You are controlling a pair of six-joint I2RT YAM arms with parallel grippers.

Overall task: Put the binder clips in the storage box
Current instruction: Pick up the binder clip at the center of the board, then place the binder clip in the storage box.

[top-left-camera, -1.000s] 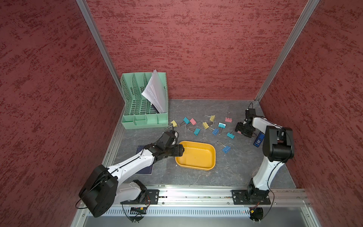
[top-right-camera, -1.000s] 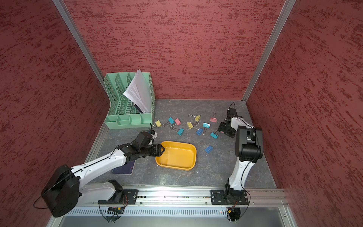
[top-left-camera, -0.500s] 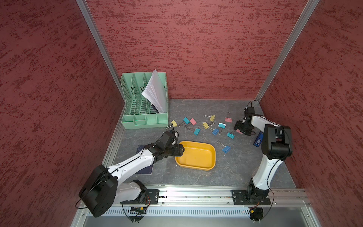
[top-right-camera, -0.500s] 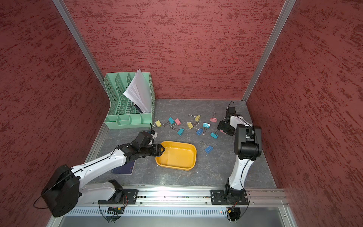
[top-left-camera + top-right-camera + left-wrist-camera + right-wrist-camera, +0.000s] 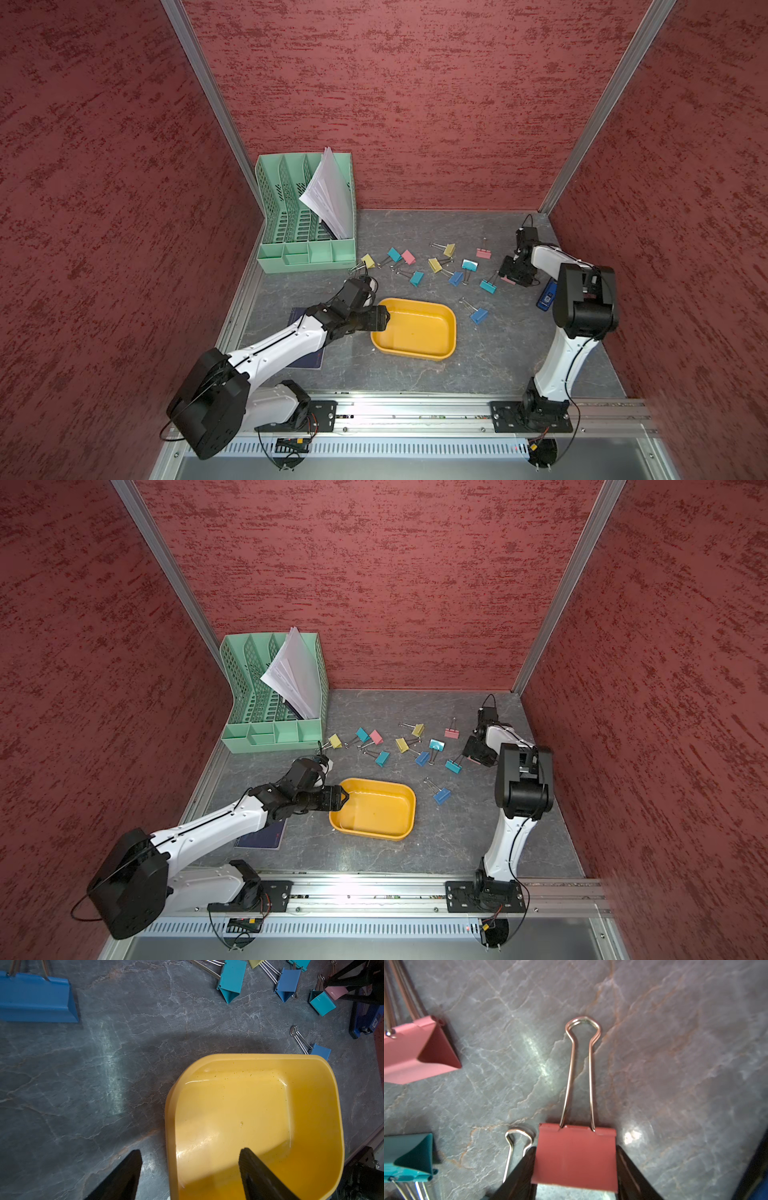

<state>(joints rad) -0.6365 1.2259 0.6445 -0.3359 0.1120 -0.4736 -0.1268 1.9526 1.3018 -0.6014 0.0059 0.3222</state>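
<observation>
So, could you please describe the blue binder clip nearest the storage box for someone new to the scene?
Find the yellow storage box mid-table. Just off its far right corner lies a blue binder clip. It lies alone; a second blue clip sits farther back among the other binder clips.

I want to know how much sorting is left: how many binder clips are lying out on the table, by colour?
Yellow clips: 3
Pink clips: 3, one in the right gripper
Teal clips: 4
Blue clips: 3, one visible only in the left wrist view
Total: 13, none in the storage box yet
</observation>
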